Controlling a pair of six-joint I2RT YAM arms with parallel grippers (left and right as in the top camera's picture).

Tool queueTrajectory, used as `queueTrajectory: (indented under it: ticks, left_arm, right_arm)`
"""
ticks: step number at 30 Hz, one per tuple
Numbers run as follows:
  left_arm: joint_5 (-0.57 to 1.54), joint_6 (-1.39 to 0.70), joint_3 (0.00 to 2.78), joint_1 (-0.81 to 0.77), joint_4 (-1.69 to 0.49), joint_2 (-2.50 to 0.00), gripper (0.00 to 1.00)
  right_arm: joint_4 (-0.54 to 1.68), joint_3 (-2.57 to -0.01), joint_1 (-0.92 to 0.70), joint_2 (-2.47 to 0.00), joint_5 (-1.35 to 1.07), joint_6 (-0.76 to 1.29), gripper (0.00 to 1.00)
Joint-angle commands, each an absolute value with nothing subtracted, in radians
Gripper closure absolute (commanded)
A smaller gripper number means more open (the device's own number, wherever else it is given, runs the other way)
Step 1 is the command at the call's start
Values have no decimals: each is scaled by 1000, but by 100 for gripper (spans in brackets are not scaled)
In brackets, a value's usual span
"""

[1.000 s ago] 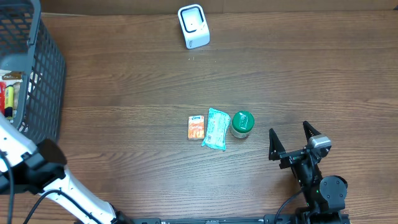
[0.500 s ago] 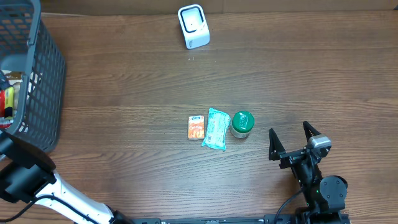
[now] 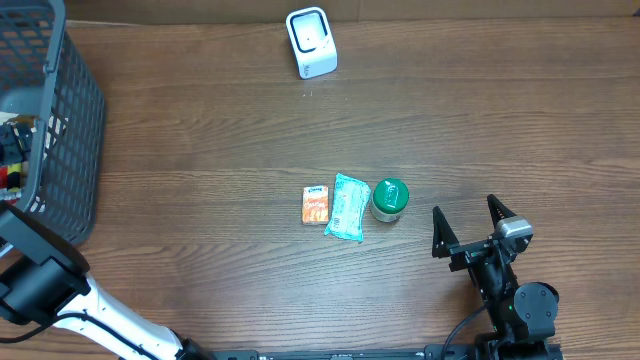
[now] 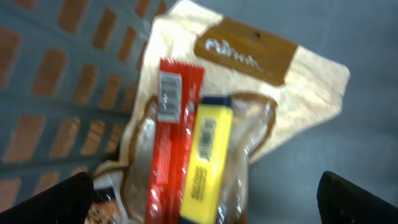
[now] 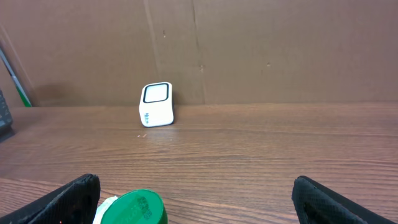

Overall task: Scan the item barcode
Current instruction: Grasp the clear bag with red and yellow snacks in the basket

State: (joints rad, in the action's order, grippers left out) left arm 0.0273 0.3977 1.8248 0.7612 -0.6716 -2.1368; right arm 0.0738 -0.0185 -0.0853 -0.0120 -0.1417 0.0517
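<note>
1. Left wrist view: a red packet (image 4: pixel 174 130) and a yellow packet (image 4: pixel 208 155) were seen lying side by side, touching, on a beige pouch (image 4: pixel 298 87) inside the basket (image 4: pixel 62 93), with their barcode labels facing up. One of these was judged to be the item for scanning; which one could not be told.
2. The left gripper (image 4: pixel 205 202) was noted above them, fingers spread as wide as they go and nothing held.
3. Risk: with the packets pressed together, both could be pinched at once, or the neighbour dragged along, if the descent were not centred on one.
4. Risk: the pouch beneath could be caught by a fingertip and lifted too, covering the code.
5. Risk: a grasp across the label would hide the barcode from the scanner (image 3: pixel 311 42).
6. Risk: the scanner was set at the far edge of the table (image 3: pixel 500 110), well apart from the basket. A long carry was judged necessary, and a thin packet could slip or twist on the way.
7. Risk: the basket wall could be struck if the lift were too shallow.
8. The right gripper (image 3: pixel 466 212) was noted at the near edge, jaws wide apart and empty. The green can (image 3: pixel 389 198), teal packet (image 3: pixel 348 207) and orange packet (image 3: pixel 316 204), in a row mid-table, could be knocked by a low pass.
</note>
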Motion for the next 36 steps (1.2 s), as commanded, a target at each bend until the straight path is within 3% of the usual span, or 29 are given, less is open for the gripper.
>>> queueTrajectory:
  ticks: [1, 13, 16, 22, 26, 36]
  left_arm:
    - [46, 427, 1815, 767, -646, -2188, 1]
    - [62, 447, 1815, 790, -658, -2331, 0]
    - [89, 445, 1815, 790, -706, -2334, 31]
    - [113, 411, 1815, 785, -776, -2334, 57]
    - [117, 352, 1816, 785, -789, -2331, 93]
    - [152, 203, 1856, 785, -781, -2205, 96]
  right_arm:
    - [70, -8, -81, -3, -133, 45, 0]
    - [70, -8, -81, -3, -133, 44, 0]
    - [70, -8, -81, -3, -133, 45, 0]
    - [70, -8, -81, -3, -133, 45, 0]
    - [70, -8, -81, -3, -133, 44, 0]
    - [70, -8, -81, -3, -133, 44, 0]
